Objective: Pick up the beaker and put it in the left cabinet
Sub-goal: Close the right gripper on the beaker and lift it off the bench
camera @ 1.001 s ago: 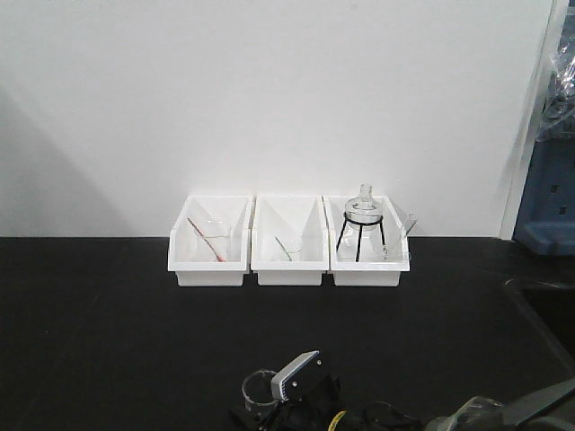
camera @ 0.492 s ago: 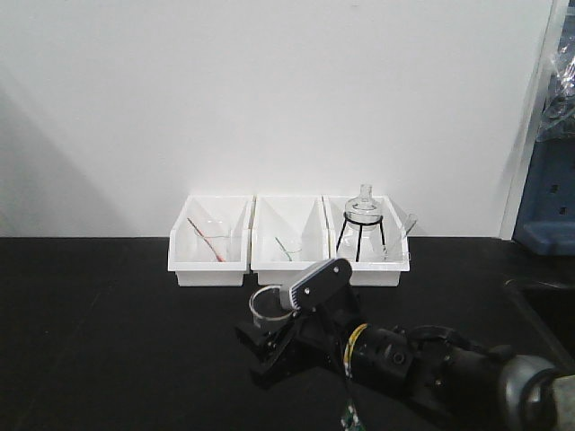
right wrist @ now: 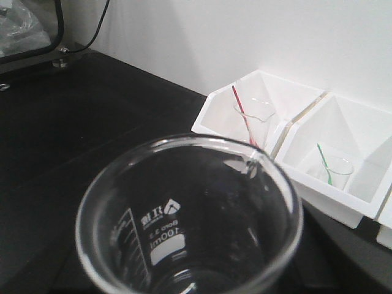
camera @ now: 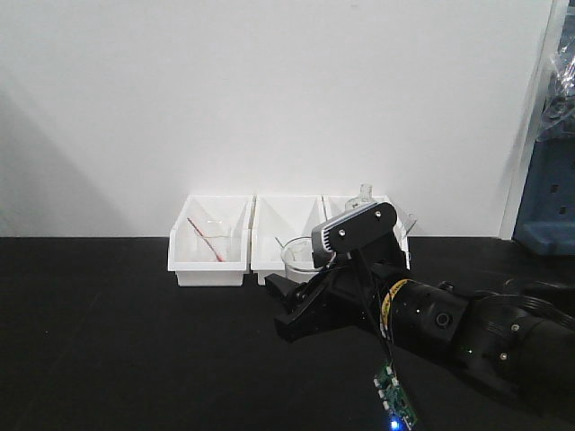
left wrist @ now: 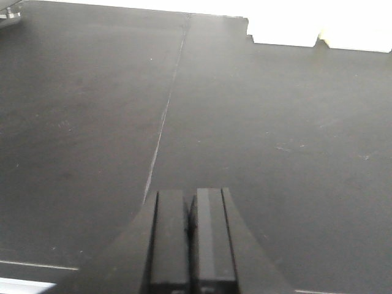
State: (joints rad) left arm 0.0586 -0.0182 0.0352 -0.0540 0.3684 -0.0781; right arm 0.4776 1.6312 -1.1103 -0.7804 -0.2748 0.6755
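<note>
Black benchtop (camera: pixel 108 341) fills the near part of the room, matte and dark, with a thin seam running across it in the left wrist view. Closest to me, the left gripper (left wrist: pixel 187 239) hangs low over that surface, its two black fingers pressed flat together with nothing between them.

Further in, the right gripper (camera: pixel 301 301) has its jaws closed on the beaker (camera: pixel 297 259). The beaker stands upright in the grip, mouth up, and a grey camera module (camera: pixel 353 229) sits on the wrist above and behind it. From the right wrist camera the flared rim takes up most of the picture, white printed markings reading 100ml show on the glass, and it looks empty.

Beyond, three white plastic bins (camera: pixel 208 269) stand side by side at the foot of the white wall (camera: pixel 269 90). The left one holds a small glass with a red stirrer (right wrist: pixel 243 116), the middle one a small glass with a green stirrer (right wrist: pixel 324 164). Seen from the front, the beaker overlaps the middle bin. The top of a stoppered glass flask (camera: pixel 365 192) shows in the right-hand bin behind the arm.
</note>
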